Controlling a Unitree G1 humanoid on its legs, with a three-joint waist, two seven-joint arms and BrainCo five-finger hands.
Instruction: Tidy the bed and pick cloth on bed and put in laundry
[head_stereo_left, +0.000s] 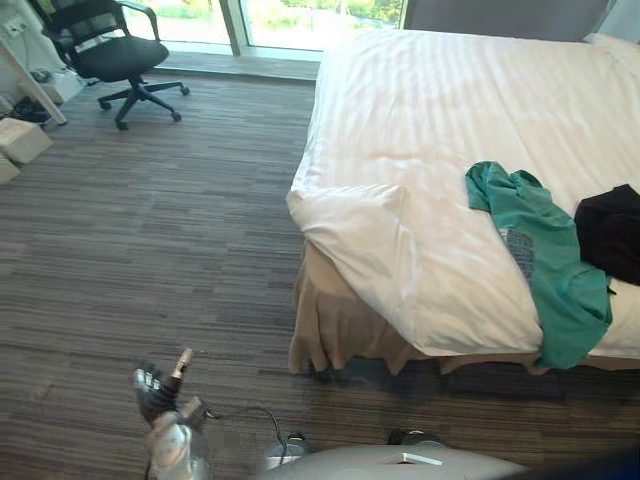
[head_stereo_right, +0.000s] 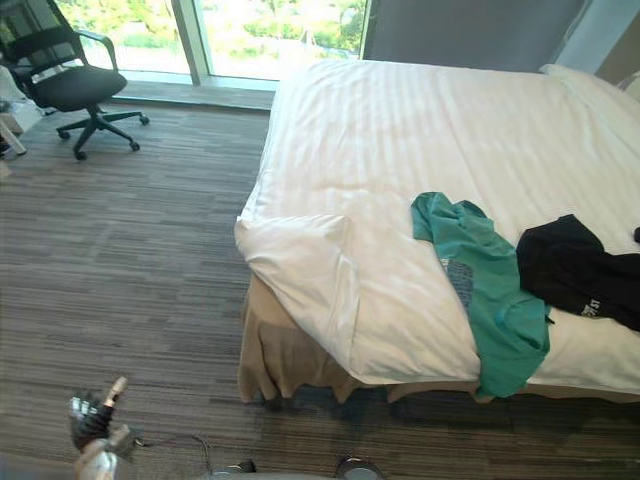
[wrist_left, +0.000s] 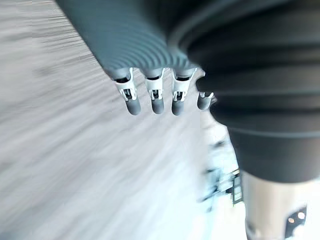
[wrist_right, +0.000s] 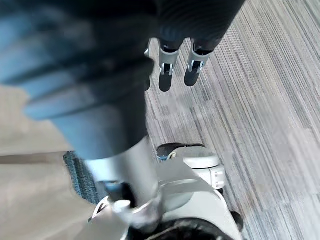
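Bedroom, carpet (head_stereo_left: 150, 230) floor, bed (head_stereo_left: 440, 110) at 2 o'clock. On it at 3 o'clock: green shirt (head_stereo_left: 545, 255) hanging over the edge, black cloth (head_stereo_left: 610, 230) beside it. Left hand (head_stereo_left: 155, 392) at 7 and right hand (wrist_right: 165, 75) both loose, empty. Risk: pinch catches duvet (head_stereo_left: 360, 235) too, or green shirt slides to floor.

A green cloth (head_stereo_left: 545, 260) and a black cloth (head_stereo_left: 610, 232) lie on the white-covered bed (head_stereo_left: 450, 100).

Matt bedcover (head_stereo_left: 450, 110), seemingly cotton; soft green cloth (head_stereo_left: 545, 250); ribbed carpet (head_stereo_left: 150, 230).
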